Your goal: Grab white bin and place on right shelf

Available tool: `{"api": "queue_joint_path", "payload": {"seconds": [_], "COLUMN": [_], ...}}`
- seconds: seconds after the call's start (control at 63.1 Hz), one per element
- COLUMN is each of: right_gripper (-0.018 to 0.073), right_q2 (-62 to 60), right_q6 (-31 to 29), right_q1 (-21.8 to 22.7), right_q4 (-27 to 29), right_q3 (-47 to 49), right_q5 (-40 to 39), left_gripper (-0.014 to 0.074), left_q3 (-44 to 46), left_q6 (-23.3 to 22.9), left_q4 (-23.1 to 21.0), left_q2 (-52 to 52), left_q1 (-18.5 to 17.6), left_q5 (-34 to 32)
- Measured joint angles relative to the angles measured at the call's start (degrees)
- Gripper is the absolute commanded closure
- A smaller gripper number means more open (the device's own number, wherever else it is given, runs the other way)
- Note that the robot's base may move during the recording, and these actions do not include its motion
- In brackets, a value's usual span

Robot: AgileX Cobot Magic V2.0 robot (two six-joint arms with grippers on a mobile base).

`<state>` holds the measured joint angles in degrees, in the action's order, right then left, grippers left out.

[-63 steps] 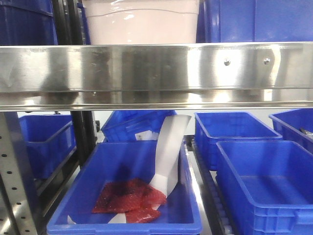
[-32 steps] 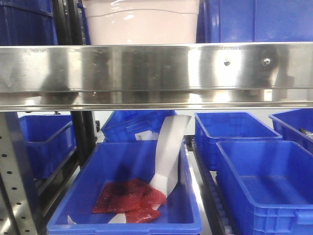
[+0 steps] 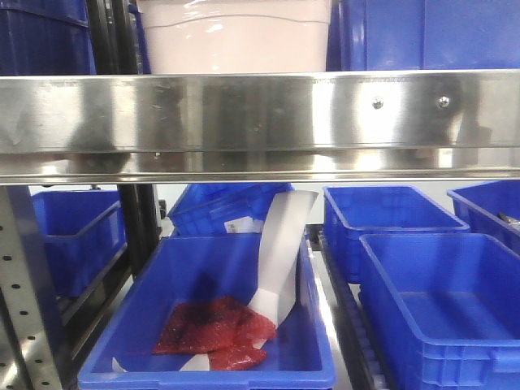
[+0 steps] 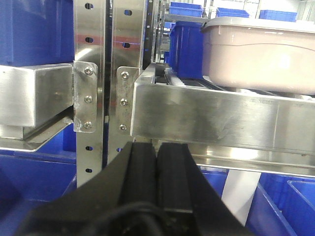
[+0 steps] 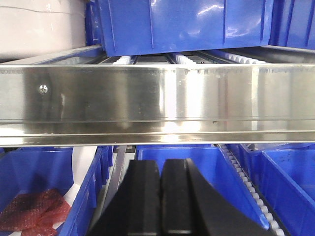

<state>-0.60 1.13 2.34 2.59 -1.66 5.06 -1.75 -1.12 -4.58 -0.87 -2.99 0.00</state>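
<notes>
Nothing moved; both grippers (image 4: 156, 147) (image 5: 161, 169) closed, empty.

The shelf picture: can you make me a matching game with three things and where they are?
Things:
1. white bin
2. red bags
3. rivets

Places:
A. on the shiny front rail
B. inside a blue crate below the shelf
C. on top of the shelf

Pairs: 1-C, 2-B, 3-A

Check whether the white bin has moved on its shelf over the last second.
No. The white bin keeps the same spot above the steel front rail, left of its two rivets.
</notes>
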Motion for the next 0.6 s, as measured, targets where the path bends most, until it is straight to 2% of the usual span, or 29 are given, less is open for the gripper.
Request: {"api": "queue_joint_path", "payload": {"seconds": [0.603], "right_gripper": [0.0491], "right_q2": [0.0], "right_q6": [0.2], "right_q1": [0.0], "right_q4": [0.0], "right_q3": [0.0], "right_q5": [0.0], "left_gripper": [0.0714], "left_q3": [0.0], "left_q6": [0.0], "left_q4": [0.0], "left_q2": [0.0], "left_q1": [0.0], "left_q5": [0.0]}}
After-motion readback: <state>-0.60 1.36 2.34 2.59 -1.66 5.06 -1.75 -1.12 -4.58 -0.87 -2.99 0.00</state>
